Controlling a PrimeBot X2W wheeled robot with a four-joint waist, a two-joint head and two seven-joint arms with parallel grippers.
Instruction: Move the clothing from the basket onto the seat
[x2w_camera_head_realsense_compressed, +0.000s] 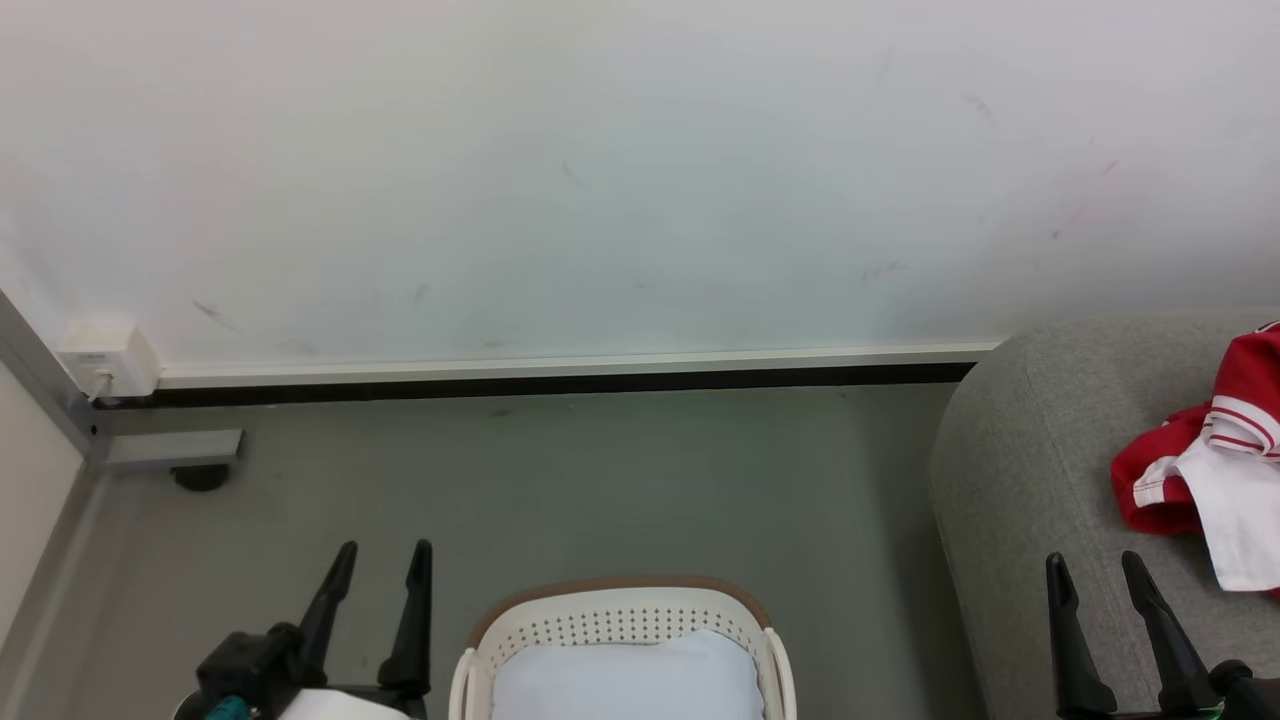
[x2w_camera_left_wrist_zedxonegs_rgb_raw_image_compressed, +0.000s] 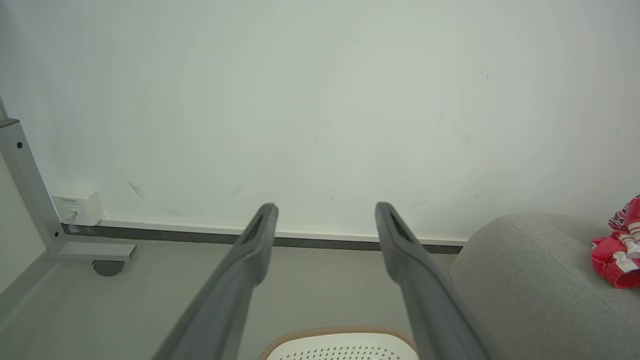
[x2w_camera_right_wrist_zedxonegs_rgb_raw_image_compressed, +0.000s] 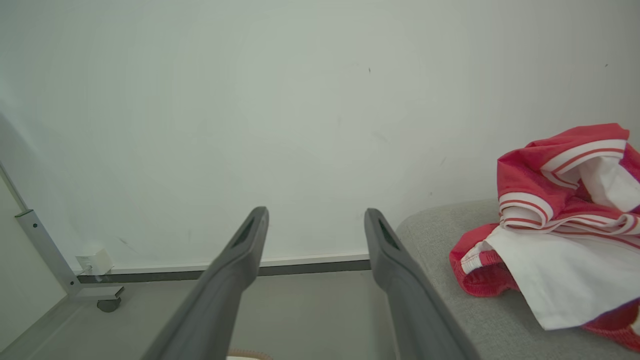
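The red clothing (x2w_camera_head_realsense_compressed: 1205, 470) with white trim and lining lies crumpled on the grey seat (x2w_camera_head_realsense_compressed: 1010, 480) at the right; it also shows as the clothing (x2w_camera_right_wrist_zedxonegs_rgb_raw_image_compressed: 555, 225) on the seat (x2w_camera_right_wrist_zedxonegs_rgb_raw_image_compressed: 450, 235) and the clothing (x2w_camera_left_wrist_zedxonegs_rgb_raw_image_compressed: 617, 252) on the seat (x2w_camera_left_wrist_zedxonegs_rgb_raw_image_compressed: 525, 270). The cream basket (x2w_camera_head_realsense_compressed: 620, 625) with its brown rim sits at the bottom centre of the head view, its rim the basket (x2w_camera_left_wrist_zedxonegs_rgb_raw_image_compressed: 340, 345) below my left fingers. My left gripper (x2w_camera_head_realsense_compressed: 385, 560) is open left of the basket. My right gripper (x2w_camera_head_realsense_compressed: 1095, 570) is open over the seat's front, empty.
A whitish cloth lies in the basket. A white wall and dark skirting run behind the grey floor (x2w_camera_head_realsense_compressed: 600, 480). A metal frame leg with a castor (x2w_camera_head_realsense_compressed: 200, 475) and a white wall box (x2w_camera_head_realsense_compressed: 105, 360) stand at the left.
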